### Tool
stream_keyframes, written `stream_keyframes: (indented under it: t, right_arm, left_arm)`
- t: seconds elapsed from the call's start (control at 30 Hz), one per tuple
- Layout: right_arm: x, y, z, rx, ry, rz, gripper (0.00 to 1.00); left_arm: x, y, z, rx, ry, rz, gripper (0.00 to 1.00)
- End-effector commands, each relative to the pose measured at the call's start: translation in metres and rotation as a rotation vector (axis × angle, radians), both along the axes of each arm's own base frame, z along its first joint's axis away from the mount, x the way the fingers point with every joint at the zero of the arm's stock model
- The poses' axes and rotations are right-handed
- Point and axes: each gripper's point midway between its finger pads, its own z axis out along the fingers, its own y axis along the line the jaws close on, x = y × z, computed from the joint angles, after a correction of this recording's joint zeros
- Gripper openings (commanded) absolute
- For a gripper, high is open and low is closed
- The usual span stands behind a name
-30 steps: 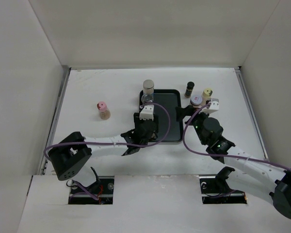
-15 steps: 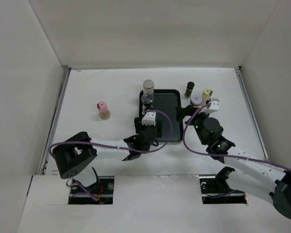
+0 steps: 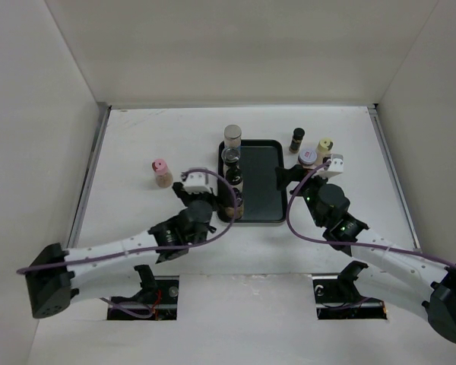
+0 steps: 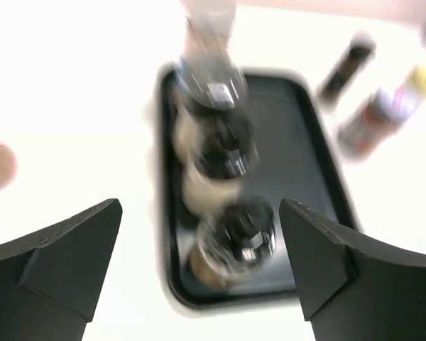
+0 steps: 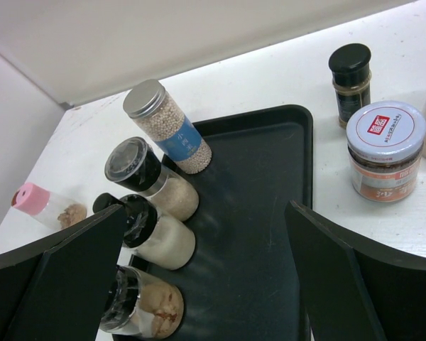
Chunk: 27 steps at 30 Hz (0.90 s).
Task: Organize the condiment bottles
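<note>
Black tray (image 3: 260, 179) sits mid-frame in your top view. Four bottles (image 3: 232, 157) line its left edge, pink-capped bottle (image 3: 160, 171) sits left of it, three jars (image 3: 308, 156) upper right.
Left wrist, blurred: left claw (image 4: 199, 207) apart, empty.
Right wrist: right claw (image 5: 206, 213) apart, empty.

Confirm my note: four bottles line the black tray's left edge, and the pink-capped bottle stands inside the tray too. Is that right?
Not quite. The pink-capped bottle is not in the black tray; it stands on the table, off to the tray's left and apart from it, as the top external view shows. The row of four bottles does line the tray's left edge.
</note>
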Motion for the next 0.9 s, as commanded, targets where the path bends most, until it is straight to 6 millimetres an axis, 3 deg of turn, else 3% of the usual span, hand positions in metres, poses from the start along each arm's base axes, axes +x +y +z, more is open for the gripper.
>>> stream_keyframes:
  t: [0.0,0.1,0.17,0.37,0.47,0.63,0.87]
  right_arm:
    - [0.001,-0.002,0.020,0.055,-0.052,-0.009,1.00]
    - [0.002,-0.001,0.019,0.053,-0.049,-0.008,1.00]
    - [0.002,0.000,0.019,0.053,-0.049,-0.008,1.00]
    - [0.001,0.001,0.021,0.057,-0.052,-0.002,1.00]
    - [0.000,0.002,0.021,0.056,-0.051,0.005,1.00]
    - [0.001,0.004,0.021,0.055,-0.050,0.009,1.00]
    - [0.000,0.003,0.022,0.057,-0.052,0.009,1.00]
  left_arm:
    - [0.009,0.054,0.025,-0.015,-0.028,0.163,0.96]
    - [0.037,0.094,0.034,-0.043,-0.014,0.281,0.97]
    - [0.056,0.101,0.038,-0.086,0.011,0.282,0.97]
    - [0.112,0.154,0.021,-0.104,0.106,0.454,0.97]
    - [0.124,0.173,0.002,-0.094,0.150,0.519,0.95]
    - [0.137,0.184,-0.019,-0.079,0.195,0.562,0.89]
    - [0.154,0.200,-0.041,-0.095,0.235,0.622,0.71]
